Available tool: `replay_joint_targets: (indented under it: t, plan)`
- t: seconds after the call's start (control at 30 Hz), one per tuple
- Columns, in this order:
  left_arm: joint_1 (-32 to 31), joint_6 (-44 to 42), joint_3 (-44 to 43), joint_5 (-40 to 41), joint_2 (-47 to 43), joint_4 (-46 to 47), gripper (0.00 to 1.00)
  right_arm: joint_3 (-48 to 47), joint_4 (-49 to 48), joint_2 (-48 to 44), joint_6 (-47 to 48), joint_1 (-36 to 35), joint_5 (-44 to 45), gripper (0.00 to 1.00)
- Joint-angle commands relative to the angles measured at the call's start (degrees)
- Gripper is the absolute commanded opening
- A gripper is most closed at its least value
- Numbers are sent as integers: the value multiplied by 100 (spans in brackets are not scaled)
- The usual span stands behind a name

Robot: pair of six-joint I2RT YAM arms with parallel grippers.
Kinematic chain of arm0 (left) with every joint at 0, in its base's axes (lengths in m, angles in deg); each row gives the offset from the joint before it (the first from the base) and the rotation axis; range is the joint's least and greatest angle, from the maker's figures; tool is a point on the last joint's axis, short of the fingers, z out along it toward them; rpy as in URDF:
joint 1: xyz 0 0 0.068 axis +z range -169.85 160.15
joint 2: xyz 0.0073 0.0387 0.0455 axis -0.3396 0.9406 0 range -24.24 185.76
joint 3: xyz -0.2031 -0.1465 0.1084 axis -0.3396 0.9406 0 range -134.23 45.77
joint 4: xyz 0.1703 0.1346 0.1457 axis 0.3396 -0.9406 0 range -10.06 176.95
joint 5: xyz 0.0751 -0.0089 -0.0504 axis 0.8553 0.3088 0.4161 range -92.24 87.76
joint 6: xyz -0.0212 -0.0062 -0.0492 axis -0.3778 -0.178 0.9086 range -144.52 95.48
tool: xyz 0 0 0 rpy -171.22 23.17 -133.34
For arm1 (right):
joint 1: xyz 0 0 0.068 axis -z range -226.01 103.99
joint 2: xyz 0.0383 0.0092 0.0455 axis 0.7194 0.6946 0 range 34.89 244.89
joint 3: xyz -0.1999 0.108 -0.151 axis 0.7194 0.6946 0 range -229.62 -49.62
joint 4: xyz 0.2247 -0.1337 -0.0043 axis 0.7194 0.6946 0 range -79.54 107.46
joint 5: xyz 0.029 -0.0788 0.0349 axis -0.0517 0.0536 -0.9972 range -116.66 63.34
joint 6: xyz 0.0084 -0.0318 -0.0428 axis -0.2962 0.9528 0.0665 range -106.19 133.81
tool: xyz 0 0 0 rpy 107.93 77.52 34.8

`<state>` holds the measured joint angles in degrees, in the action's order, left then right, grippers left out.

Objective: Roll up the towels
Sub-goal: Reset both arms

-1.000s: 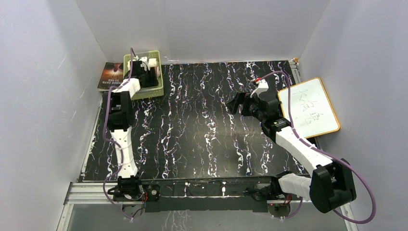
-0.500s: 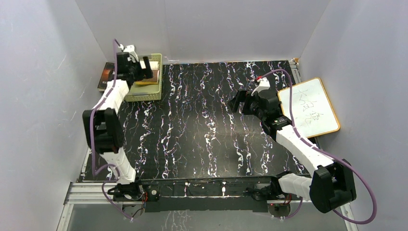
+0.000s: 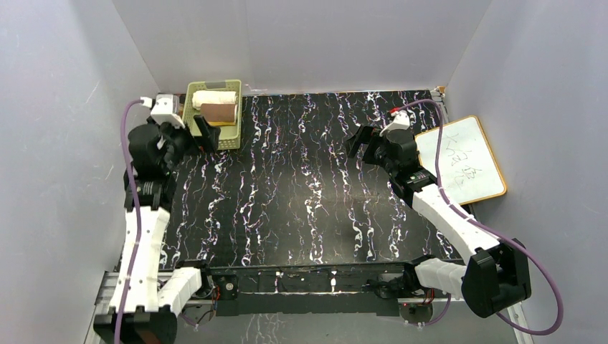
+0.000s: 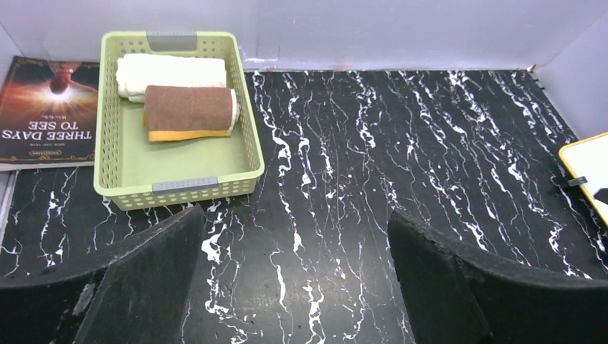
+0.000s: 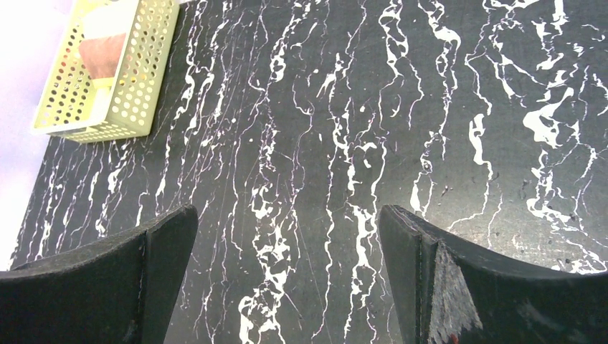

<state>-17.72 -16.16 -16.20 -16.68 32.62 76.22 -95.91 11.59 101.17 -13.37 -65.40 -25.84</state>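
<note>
The cream towel [image 4: 172, 74] and the brown towel [image 4: 188, 111] were seen rolled, touching side by side, in the green basket [image 4: 248, 136] at the far left corner of the bench [image 4: 401, 143]. A book [image 4: 46, 107] lettered "THREE DAYS TO SEE" was laid beside it. The left gripper [image 4: 294, 236] and the right gripper [image 5: 287, 229] were held spread wide, with nothing between the fingers. The writing on the whiteboard [image 3: 462, 161] could not be read.

The cream-white towel [image 4: 171, 75] lies rolled at the far end of a pale green basket [image 4: 183, 186] in the far left corner of the tabletop [image 4: 358, 179]. The brown towel [image 4: 190, 109], also rolled, lies parallel just beside it on the near side, with a yellow-orange strip along its near edge.
</note>
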Motion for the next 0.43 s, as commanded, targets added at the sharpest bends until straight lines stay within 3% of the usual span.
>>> replay_joint_targets:
  t: [0.0,0.4]
  plan:
    - [16,-95,492,-55,-493,104,98,-328,-254,-198,-81,-57,401,98]
    - [20,-77,790,0,-568,489,98,-150,-487,-565,415,-73,741,98]
